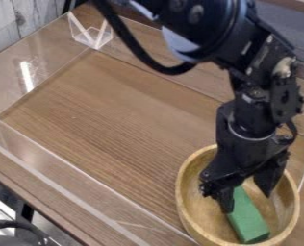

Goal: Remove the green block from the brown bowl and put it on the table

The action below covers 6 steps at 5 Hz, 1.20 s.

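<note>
The green block lies flat inside the brown bowl at the table's front right corner. My gripper hangs point-down inside the bowl, open, with one finger on each side of the block's upper end. Nothing is held. The black arm rises from it toward the top of the view and hides the bowl's far rim. The dark wood-grain table stretches to the left of the bowl.
Low clear acrylic walls edge the tabletop at the left, back and front. A clear bracket stands at the back corner. The bowl sits close to the front edge.
</note>
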Motion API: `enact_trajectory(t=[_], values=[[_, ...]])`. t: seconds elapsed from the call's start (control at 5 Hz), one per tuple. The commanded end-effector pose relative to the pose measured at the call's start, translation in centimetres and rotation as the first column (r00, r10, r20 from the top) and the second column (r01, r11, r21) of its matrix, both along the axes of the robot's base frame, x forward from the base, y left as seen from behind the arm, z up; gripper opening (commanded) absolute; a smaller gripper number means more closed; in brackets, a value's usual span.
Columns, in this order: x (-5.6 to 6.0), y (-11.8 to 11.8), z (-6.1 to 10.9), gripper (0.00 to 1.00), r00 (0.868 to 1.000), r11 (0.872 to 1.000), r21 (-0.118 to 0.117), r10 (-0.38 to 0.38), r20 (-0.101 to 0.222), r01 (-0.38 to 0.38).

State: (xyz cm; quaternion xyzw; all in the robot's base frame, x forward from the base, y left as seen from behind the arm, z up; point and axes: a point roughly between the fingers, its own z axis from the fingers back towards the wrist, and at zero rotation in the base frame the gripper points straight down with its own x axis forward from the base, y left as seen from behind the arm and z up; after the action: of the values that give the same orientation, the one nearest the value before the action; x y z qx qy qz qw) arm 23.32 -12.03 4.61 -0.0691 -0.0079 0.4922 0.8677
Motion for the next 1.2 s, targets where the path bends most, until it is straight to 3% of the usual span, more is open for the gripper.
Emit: enact_trajectory(t=[0.0, 0.4, 0.6, 0.8, 1.0], values=[[0.6, 0.7, 0.3, 0.0, 1.0, 1.0, -0.005, 0.016, 0.018, -0.016], [0.1, 0.7, 3.7, 0.0, 0.992, 0.993, 0.005, -0.115, 0.049, 0.115], [0.3, 1.3, 6.9, 0.0, 0.988, 0.991, 0.0, -0.131, 0.081, 0.131], [0.5, 3.4, 9.1, 0.0, 0.986, 0.991, 0.002, -0.132, 0.102, 0.133], [0.0, 4.4, 8.8, 0.0, 0.991, 0.997, 0.001, -0.075, 0.107, 0.076]])
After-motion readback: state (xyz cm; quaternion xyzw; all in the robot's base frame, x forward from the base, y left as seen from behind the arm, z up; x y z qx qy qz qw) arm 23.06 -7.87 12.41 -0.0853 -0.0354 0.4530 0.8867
